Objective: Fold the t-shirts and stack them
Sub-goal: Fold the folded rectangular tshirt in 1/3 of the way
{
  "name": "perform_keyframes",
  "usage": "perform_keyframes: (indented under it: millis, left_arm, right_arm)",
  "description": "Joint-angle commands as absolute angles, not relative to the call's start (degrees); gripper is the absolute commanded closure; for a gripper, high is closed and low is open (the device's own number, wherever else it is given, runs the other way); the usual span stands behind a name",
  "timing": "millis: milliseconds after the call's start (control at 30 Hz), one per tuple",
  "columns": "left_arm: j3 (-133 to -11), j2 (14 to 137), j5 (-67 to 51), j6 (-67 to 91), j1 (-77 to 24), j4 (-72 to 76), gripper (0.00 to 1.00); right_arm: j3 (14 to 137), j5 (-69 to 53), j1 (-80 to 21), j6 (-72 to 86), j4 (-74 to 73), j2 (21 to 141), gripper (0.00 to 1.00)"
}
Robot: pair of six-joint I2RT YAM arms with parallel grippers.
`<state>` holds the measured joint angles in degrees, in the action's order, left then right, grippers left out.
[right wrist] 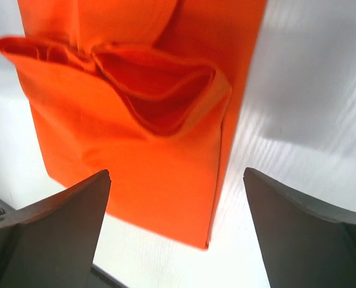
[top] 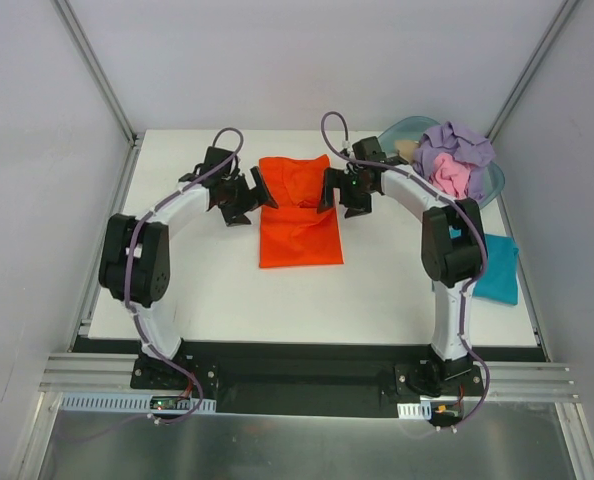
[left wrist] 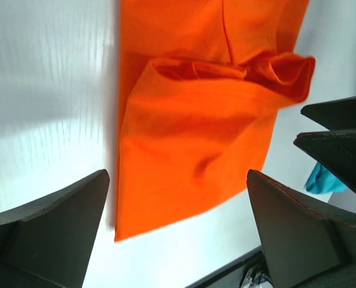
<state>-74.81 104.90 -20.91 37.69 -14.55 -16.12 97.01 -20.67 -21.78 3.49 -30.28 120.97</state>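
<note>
The bright orange cloth t-shirt [top: 299,215] lies flat on the white worktop [top: 207,290], just toward 12 o'clock of its centre. It is folded into a tall rectangle with straight side edges. The 6 o'clock part is doubled over the rest, and the wrist views show the flap's loose edge puckered open into a soft pocket across the middle [left wrist: 190,138] [right wrist: 136,150].

The left gripper [top: 251,198] sits at the shirt's 9 o'clock edge and the right gripper [top: 339,195] at its 3 o'clock edge. On both, the fingers are spread wide over the cloth and hold nothing [left wrist: 177,180] [right wrist: 177,174].

Toward 2 o'clock a translucent blue-green plastic tub [top: 402,128] holds a crumpled lavender shirt [top: 457,145] with a pink shirt [top: 455,178] beneath it. A teal shirt [top: 499,270] lies at 3 o'clock by the worktop's edge, well apart from the orange one. The right arm crosses in front of the tub and hides part of the teal shirt.

The orange shirt's long axis runs from 12 to 6 o'clock, its single-layer end pointing to 12.
</note>
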Motion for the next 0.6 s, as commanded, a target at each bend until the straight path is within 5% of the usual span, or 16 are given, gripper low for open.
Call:
perform_keyframes:
  millis: [0,300,567]
  left_arm:
    - [-69.5,93.6,-20.5,38.0,-14.4,-16.5,0.01]
    - [-48.8,74.5,-16.6,41.1,-14.4,-16.5,0.01]
    - [-38.6,63.5,-15.7,44.2,-14.4,-17.6,0.01]
  right_arm:
    - [92.6,-21.3,-22.9,1.9,-31.5,110.4,0.03]
    - [84.2,-20.0,-30.3,0.8,-28.2,105.4,0.03]
    - [92.0,-25.1,-32.0,2.3,-23.0,115.6,0.03]
